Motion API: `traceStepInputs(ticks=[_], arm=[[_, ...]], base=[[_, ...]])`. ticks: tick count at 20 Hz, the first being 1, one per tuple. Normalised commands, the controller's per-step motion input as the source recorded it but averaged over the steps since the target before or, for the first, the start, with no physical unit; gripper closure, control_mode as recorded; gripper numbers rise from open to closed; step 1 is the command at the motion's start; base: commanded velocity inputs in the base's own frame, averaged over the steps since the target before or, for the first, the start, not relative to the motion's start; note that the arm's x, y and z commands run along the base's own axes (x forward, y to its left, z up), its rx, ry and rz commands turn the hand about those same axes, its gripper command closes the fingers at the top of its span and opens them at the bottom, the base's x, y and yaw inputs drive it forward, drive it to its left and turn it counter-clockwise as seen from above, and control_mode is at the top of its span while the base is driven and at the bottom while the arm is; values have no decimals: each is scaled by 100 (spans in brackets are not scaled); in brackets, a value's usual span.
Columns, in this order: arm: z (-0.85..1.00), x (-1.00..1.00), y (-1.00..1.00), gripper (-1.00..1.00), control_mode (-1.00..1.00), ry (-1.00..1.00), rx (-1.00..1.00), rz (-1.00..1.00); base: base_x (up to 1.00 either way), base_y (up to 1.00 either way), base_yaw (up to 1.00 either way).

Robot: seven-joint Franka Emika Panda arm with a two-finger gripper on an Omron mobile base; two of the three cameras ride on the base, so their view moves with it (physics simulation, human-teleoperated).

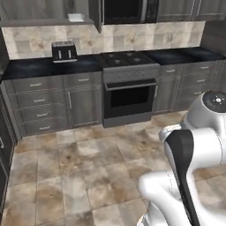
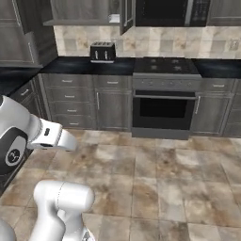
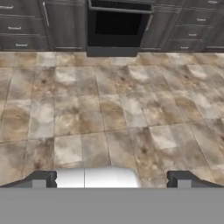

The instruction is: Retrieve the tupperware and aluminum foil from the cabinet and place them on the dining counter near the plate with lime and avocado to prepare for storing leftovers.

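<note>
Where cabinets end, open tiled floor (image 3: 109, 113)

1. The gripper (image 3: 112, 178) is seen at the bottom of the hand view, its two dark fingertips (image 3: 43, 178) set wide apart with nothing held between them.
2. A tiled floor (image 3: 109, 109) in mottled beige and brown is shown beneath and ahead of the gripper.
3. An oven (image 3: 119, 26) with a dark glass door and a metal bar handle is seen at the top centre, beyond the floor.
4. Grey drawers (image 3: 22, 30) with metal handles are seen left of the oven, and a tall cabinet door (image 3: 65, 26) stands between them and the oven.
5. More grey drawer fronts (image 3: 188, 28) are seen to the right of the oven.
</note>
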Motion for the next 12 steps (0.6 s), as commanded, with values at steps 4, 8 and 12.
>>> traceStepInputs(ticks=[4, 8, 12], arm=[[0, 0, 0, -100, 100, 0, 0, 0], [0, 0, 0, -100, 100, 0, 0, 0], [0, 0, 0, -100, 100, 0, 0, 0]], base=[[100, 0, 3], [100, 0, 0], [100, 0, 0]])
